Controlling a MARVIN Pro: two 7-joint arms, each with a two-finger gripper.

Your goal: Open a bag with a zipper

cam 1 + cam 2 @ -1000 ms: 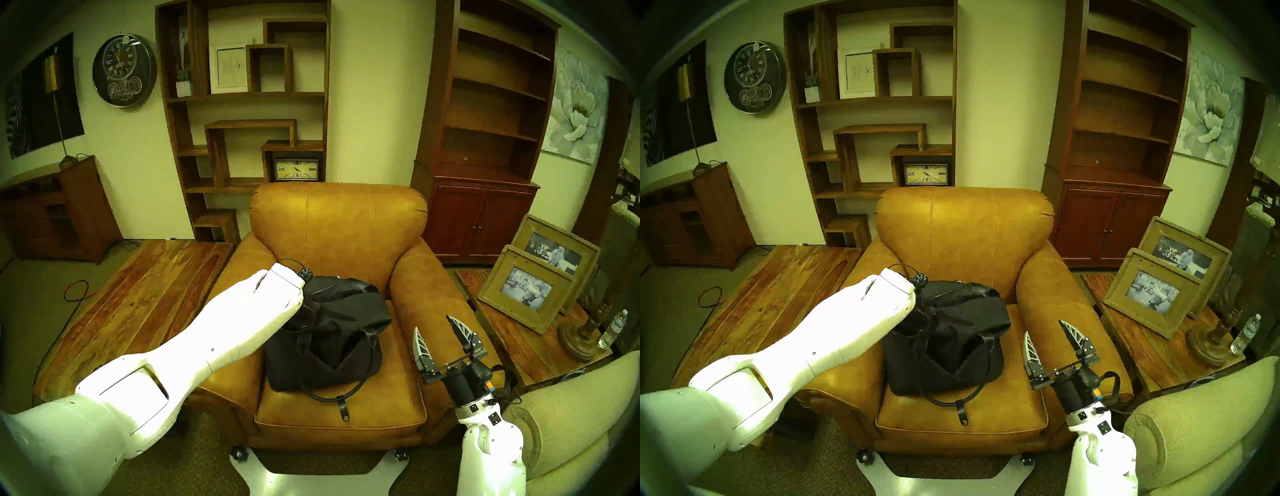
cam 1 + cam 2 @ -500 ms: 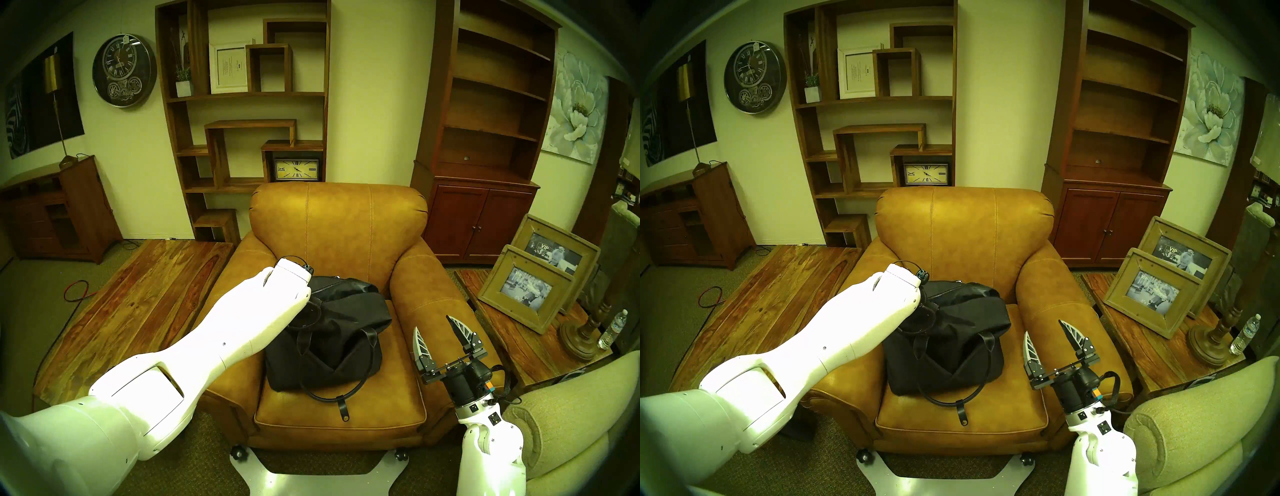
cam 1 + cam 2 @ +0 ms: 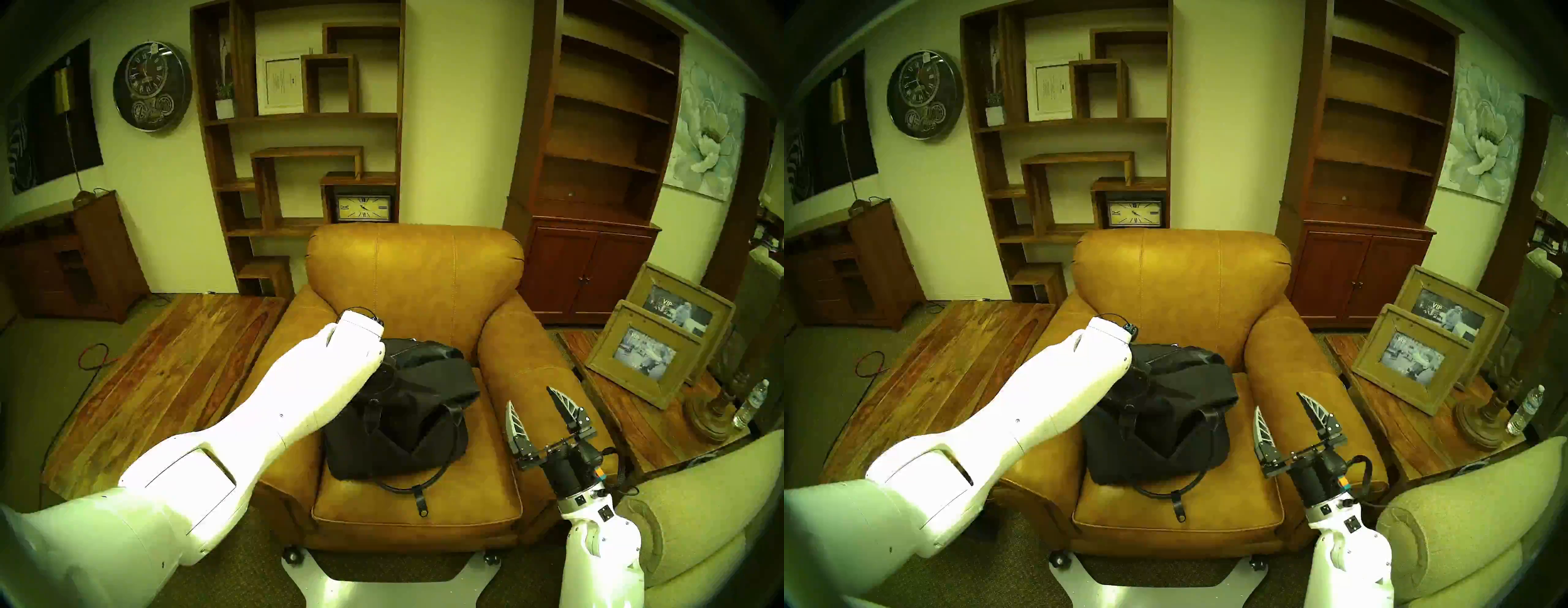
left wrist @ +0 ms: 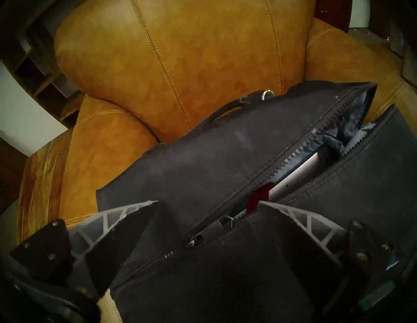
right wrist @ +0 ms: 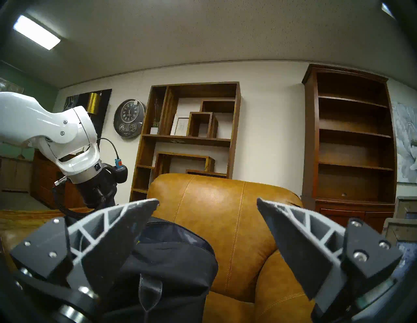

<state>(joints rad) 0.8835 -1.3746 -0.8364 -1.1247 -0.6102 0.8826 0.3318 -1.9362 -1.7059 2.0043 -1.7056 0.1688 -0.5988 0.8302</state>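
Black fabric bag (image 3: 403, 407) half unzipped; left gripper (image 4: 207, 203) fingers spread around the zipper (image 4: 225, 222) pull; right gripper (image 3: 539, 407) released; pull could slip sideways.

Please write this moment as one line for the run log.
left pincer: open, over zipper pull | zipper: partly open | bag: on armchair | right pincer: open, idle beside bag

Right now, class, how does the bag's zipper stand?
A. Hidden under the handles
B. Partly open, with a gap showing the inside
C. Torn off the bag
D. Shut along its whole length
B: in the left wrist view the zipper gapes toward one end of the bag, while the teeth nearest the camera stay meshed.
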